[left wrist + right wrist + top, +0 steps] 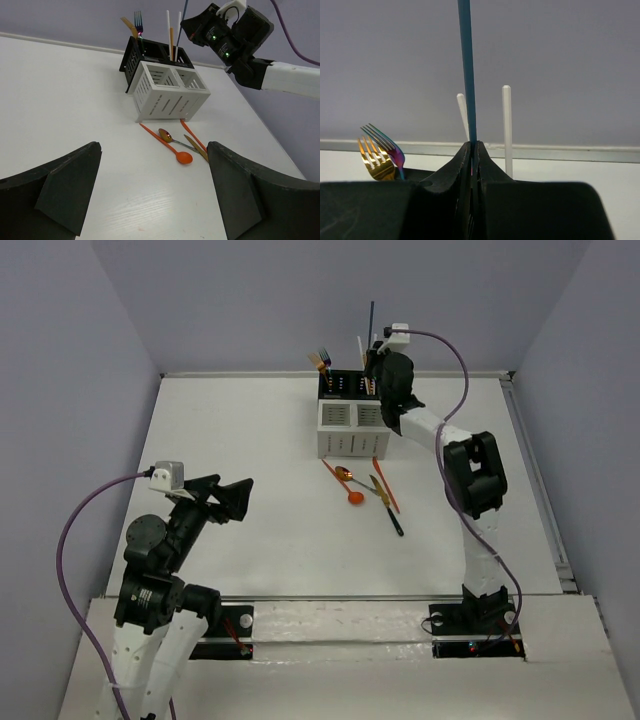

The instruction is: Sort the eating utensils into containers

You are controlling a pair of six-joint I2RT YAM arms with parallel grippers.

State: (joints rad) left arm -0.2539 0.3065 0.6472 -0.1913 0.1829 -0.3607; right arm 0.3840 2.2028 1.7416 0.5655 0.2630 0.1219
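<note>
Pale violet walls (300, 300) close in a white table (250, 440). Toward its far edge stands the caddy (350, 425): two white slotted boxes (170, 95) on the near side, joined to two black perforated boxes (137, 55) behind them.

The right pincer (473, 155) hangs above the far right corner of the caddy. Its jaws are clenched on a thin blue stick (466, 70), which it holds upright, most of its length rising above the jaws. Whether the stick's lower end reaches into a box cannot be told.

A gold fork (375, 162) and an iridescent fork (390, 147) stand side by side, tines up, in the left black box. Two white sticks (168, 30) and a shorter wooden stick (171, 42) stand in the right black box.

More utensils lie loose on the table just in front of the white boxes:
- An orange spoon (184, 158), with its bowl pointing away from the caddy.
- A shiny metal spoon (165, 134), which lies to the right of the orange spoon's handle with its bowl toward the caddy.
- An orange stick (194, 136), just to the right of the spoons.
- A dark-handled knife (393, 518), lying alongside the orange stick, to its left.

The left pincer (226, 496) hovers over the near left part of the table, well apart from the caddy. Its jaws are spread wide and hold nothing.
</note>
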